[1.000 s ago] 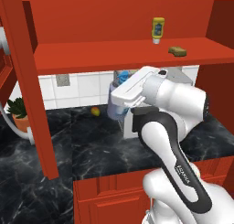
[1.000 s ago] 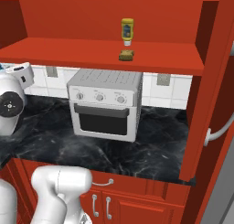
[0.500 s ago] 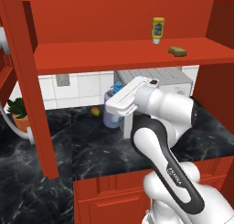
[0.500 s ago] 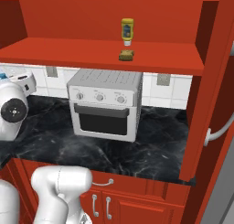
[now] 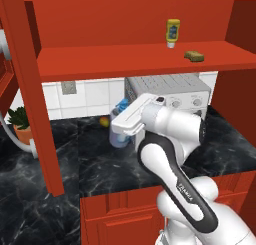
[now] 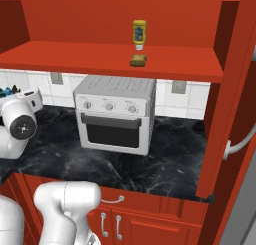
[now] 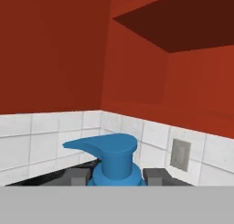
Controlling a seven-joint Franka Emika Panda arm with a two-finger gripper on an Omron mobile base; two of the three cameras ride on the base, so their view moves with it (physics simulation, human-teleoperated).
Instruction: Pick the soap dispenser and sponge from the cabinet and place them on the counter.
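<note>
Red wooden wall cabinet (image 5: 125, 59), shelf carrying yellow squeeze bottle (image 5: 173, 32) and tan sponge block (image 5: 193, 55) | black marble-look bench (image 5: 100, 164) with silver toaster oven (image 6: 115, 114) | tool (image 7: 117, 176) clenched on lavender soap dispenser (image 5: 119, 135), blue pump top between its 2 fingers (image 7: 157, 175), low over bench.

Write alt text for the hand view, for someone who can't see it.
The end effector grips the soap dispenser, its blue pump top between two dark fingertips. Behind it are white wall tiles, an outlet plate and red cabinet panels.
</note>
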